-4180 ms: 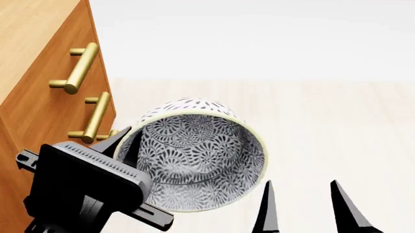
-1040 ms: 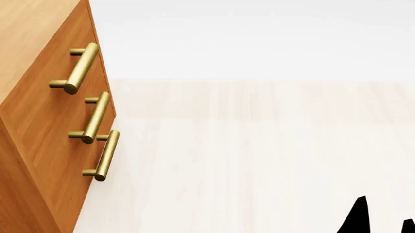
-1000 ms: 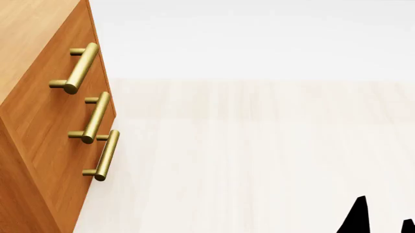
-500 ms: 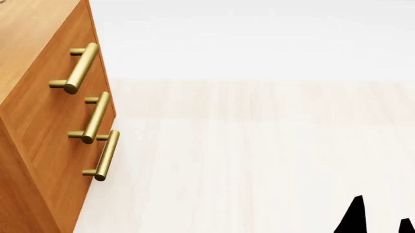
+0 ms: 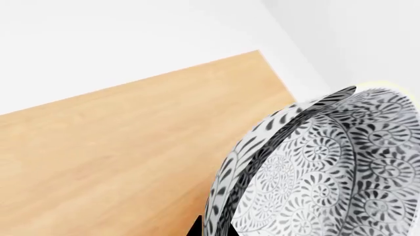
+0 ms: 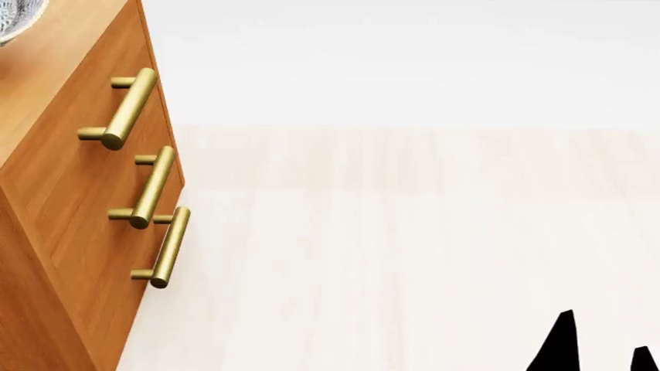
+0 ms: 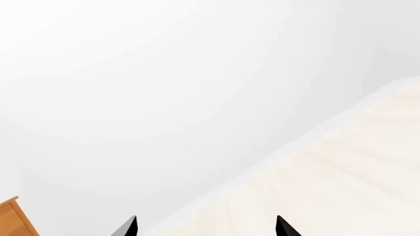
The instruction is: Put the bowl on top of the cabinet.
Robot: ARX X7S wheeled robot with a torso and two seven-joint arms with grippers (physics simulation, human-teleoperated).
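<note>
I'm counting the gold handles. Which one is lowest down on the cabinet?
The third brass handle, lowest on the cabinet front, under the other two.

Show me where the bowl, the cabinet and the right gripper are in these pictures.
bowl [image 5: 328,167], left wrist view, on its patterned wall.
cabinet [image 6: 62,193], head view, on its orange-brown drawer front.
right gripper [image 7: 204,227], right wrist view, midway between its two black fingertips.

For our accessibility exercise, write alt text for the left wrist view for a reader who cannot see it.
A deep bowl with a dense grey-and-white floral pattern fills the near side of the view, tilted above the light wooden top of the cabinet. White wall lies beyond; whether the bowl touches the wood cannot be told.
</note>
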